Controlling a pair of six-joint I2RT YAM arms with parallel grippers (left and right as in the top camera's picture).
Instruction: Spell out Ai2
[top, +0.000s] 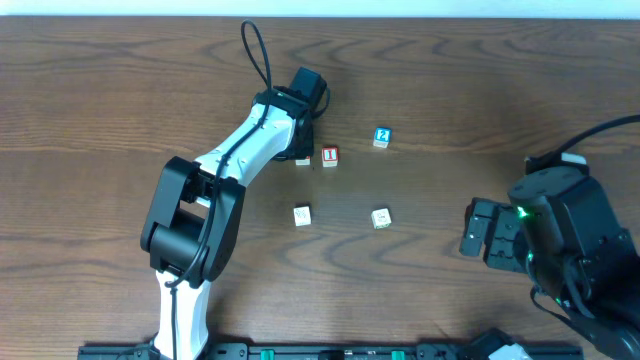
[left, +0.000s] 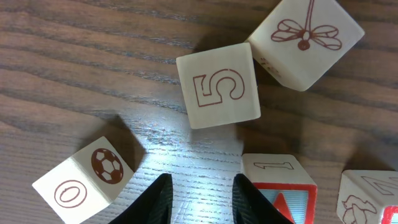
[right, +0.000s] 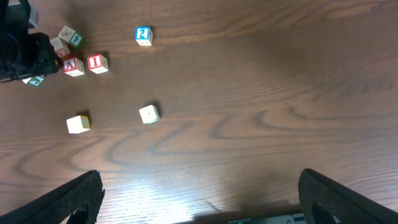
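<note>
The cube with a red "A" (left: 287, 198) lies just right of my left gripper (left: 202, 186), touching the outside of the right finger (left: 254, 200). Its jaws stand a little apart with only bare table between them. The right wrist view shows the "A" cube (right: 73, 66) right beside the red "I" cube (right: 97, 63). The blue "2" cube (right: 143, 35) sits apart, farther right and back. From overhead, the "I" cube (top: 330, 156) and the "2" cube (top: 381, 137) lie right of the left gripper (top: 301, 142). My right gripper (right: 208, 205) hangs open and empty at the table's right side.
Around the left gripper lie a "5" cube (left: 219, 85), a dragonfly cube (left: 306, 38), a football cube (left: 84, 180) and another cube (left: 371, 198) at the right edge. Two pale cubes (top: 302, 215) (top: 381, 218) sit nearer the front. The left arm (top: 225, 170) stretches over the left half.
</note>
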